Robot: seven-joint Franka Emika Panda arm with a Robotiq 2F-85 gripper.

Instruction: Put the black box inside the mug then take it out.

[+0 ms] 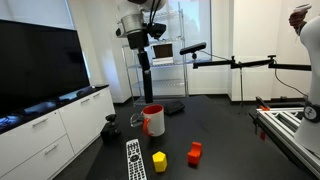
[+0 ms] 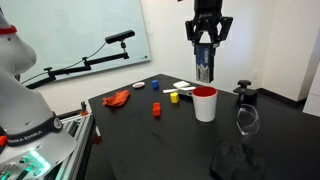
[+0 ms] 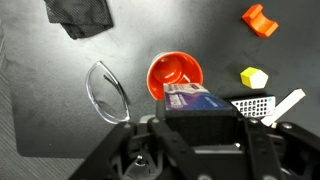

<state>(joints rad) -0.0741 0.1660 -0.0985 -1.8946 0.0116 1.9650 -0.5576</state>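
in an exterior view the arm comes down from the top of the frame, wrist pointing straight down, and the gripper (image 1: 144,52) is closed on the upper end of the black box (image 1: 144,76), which hangs upright over the mug (image 1: 153,121). from this side the box's lower end sits just above the red rim, close to it, though whether it clears the rim or dips slightly behind it cannot be told. the mug's handle points toward a small dark roundish object (image 1: 110,128), and nearer the camera lie a remote (image 1: 134,160), a yellow block (image 1: 159,160) and a red block (image 1: 195,152). the opposite exterior view shows the fingers (image 2: 198,42) clamped on both sides of the box (image 2: 205,66), with a narrow gap between its bottom and the mug (image 2: 205,104). it also shows a pair of clear safety glasses near the mug, a crumpled black cloth (image 2: 235,160) at the near edge of the table (image 2: 150,135), and a small blue block (image 2: 139,87) further back, the last of which does not show in the other exterior view. the wrist view looks straight down: the box's top (image 3: 198,100), with a pale bluish face, fills the space between the jaws and covers part of the mug's red inside (image 3: 172,72), so the box sits a little off the mug's centre toward the remote (image 3: 255,104).
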